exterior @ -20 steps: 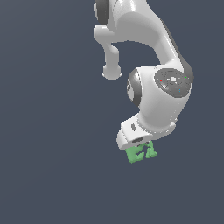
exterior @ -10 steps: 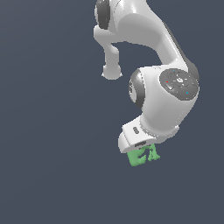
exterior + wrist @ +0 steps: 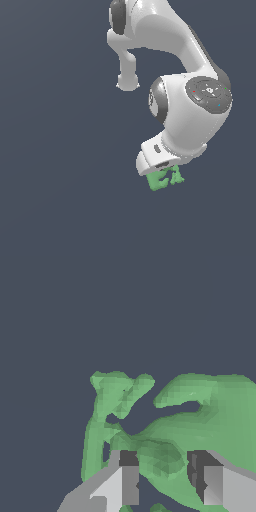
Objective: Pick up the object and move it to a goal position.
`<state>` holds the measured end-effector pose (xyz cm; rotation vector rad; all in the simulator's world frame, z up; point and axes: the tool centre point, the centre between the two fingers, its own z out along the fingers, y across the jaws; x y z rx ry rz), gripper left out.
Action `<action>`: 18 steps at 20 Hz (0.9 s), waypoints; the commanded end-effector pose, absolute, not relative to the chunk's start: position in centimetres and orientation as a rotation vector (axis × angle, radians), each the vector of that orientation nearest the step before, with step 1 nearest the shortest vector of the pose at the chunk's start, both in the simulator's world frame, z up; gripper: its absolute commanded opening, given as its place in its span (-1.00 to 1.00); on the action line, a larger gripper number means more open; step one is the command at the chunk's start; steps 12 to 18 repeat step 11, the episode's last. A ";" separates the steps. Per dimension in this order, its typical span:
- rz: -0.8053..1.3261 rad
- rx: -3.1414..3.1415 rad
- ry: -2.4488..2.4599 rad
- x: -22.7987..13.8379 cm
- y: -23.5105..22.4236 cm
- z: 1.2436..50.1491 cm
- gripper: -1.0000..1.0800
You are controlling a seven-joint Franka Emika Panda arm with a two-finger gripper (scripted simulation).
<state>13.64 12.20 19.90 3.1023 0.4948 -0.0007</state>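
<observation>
a: eyes on the hand (image 3: 167, 476) first. its two grey-and-white fingers (image 3: 125, 481) stand a little apart, with the small bright green blocky object of irregular shape (image 3: 200, 416) squeezed between them, so the hand is closed down on the piece, not gaping.

b: and from the exterior view?

a: the green object (image 3: 164, 179) pokes out just under the white hand (image 3: 161, 169), notches and cut-outs showing dark. it hangs right at the fingertips, touching them, with nothing but flat slate-grey background around it. i can't tell whether it's clear of any bench; no surface edge or shadow shows.

b: so where are we in the job?

a: the grasp looks done, by my reading. what's left is the carry to the goal, and no goal marker is visible in either view, so how much travel remains i can't say.

b: anything changed from the earlier frames?

a: barely. the white glossy robot arm (image 3: 190, 107) has shifted slightly toward the exterior view's right, its big round joint along with it, and the green piece has ridden along under the hand in the same grip.
</observation>
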 end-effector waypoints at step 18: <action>0.001 3.102 0.495 14.4 13.1 21.5 -1.00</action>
